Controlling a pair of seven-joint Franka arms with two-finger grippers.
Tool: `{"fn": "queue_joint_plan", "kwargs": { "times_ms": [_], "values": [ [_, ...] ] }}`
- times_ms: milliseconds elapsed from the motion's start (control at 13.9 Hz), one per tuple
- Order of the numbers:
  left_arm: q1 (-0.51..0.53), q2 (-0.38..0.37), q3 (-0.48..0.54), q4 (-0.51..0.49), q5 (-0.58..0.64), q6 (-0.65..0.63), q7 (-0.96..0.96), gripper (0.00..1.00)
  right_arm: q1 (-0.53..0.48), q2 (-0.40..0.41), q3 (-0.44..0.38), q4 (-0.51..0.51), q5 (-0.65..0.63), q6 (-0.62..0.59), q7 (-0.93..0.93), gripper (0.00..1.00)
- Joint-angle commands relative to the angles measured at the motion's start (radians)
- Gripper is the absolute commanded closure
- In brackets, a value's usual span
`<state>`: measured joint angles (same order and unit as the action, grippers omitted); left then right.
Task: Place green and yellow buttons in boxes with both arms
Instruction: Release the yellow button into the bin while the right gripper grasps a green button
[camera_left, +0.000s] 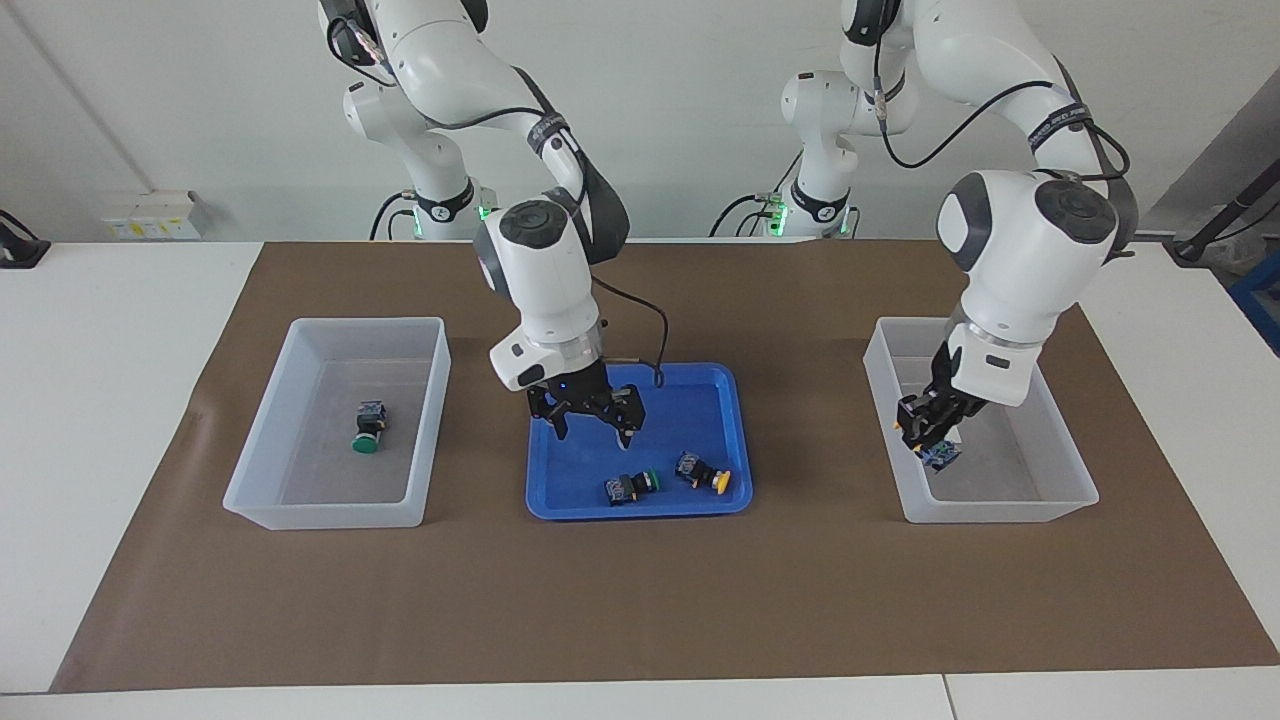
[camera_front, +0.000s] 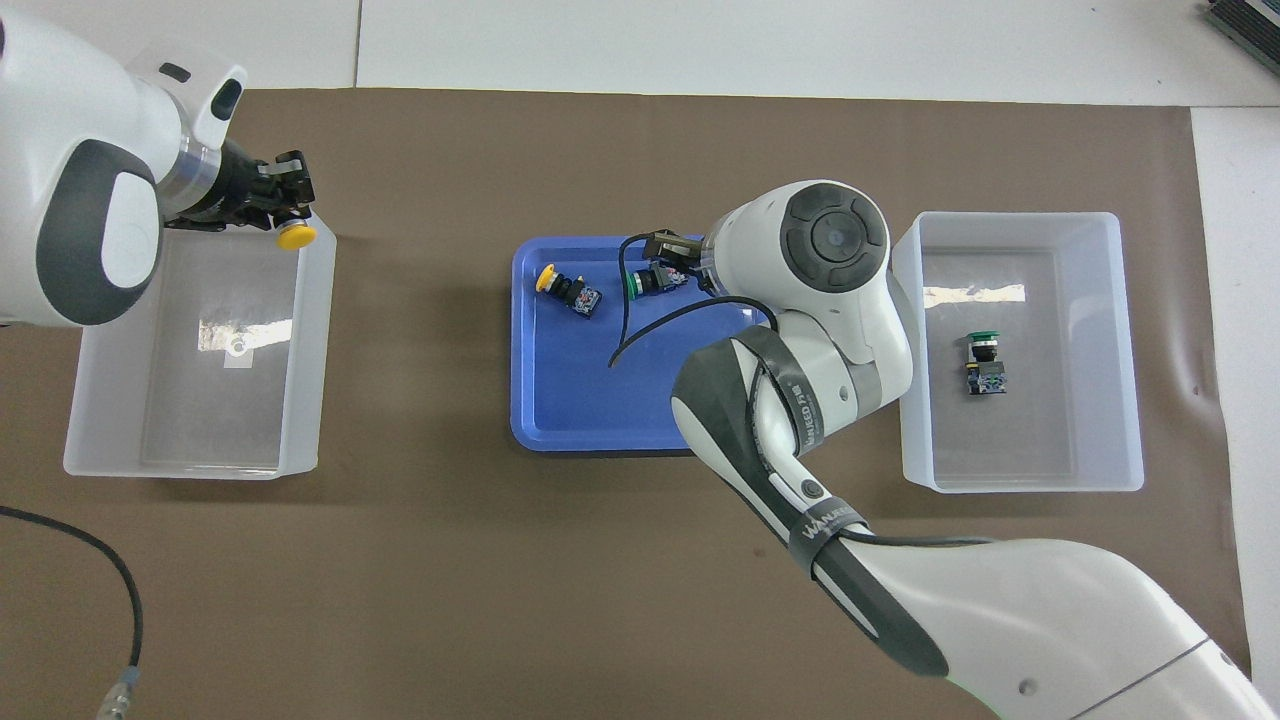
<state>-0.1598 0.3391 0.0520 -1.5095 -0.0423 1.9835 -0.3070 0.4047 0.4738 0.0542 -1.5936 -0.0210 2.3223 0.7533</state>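
The right arm's black gripper (camera_left: 590, 420), fingers spread wide, hangs over the shallow blue tray (camera_left: 560, 500) holding one green-capped (camera_left: 650, 478) and one yellow-capped button (camera_left: 722, 482), while the left gripper (camera_left: 925, 430) clamps a yellow-capped button (camera_front: 296, 236) over its translucent bin (camera_left: 1000, 505).

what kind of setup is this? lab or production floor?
Likely a robotics lab bench: two white arms bolted at a plain white table, a brown mat taped over it, and sorting props, translucent bins and a blue tray.
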Motion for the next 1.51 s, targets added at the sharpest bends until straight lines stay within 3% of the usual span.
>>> {"fn": "queue_joint_plan", "kwargs": {
  "times_ms": [0, 646, 1077, 1292, 1435],
  "values": [
    [0.045, -0.018, -0.006, -0.014, -0.002, -0.023, 0.165, 0.87, 0.034, 0.133, 0.003, 0.145, -0.077, -0.001, 0.089, 0.0],
    [0.098, -0.112, -0.004, -0.26, 0.061, 0.132, 0.437, 0.87, 0.039, 0.178, 0.003, 0.135, -0.152, 0.077, 0.092, 0.0],
    [0.141, -0.181, -0.004, -0.469, 0.061, 0.311, 0.51, 0.87, 0.032, 0.192, 0.003, 0.116, -0.16, 0.101, 0.087, 0.0],
    [0.14, -0.201, -0.004, -0.524, 0.061, 0.324, 0.509, 0.87, 0.033, 0.19, 0.003, 0.083, -0.16, 0.12, 0.081, 0.0],
    [0.132, -0.203, -0.004, -0.557, 0.061, 0.336, 0.508, 0.86, 0.036, 0.189, 0.003, 0.069, -0.16, 0.131, 0.081, 0.1]
  ]
}}
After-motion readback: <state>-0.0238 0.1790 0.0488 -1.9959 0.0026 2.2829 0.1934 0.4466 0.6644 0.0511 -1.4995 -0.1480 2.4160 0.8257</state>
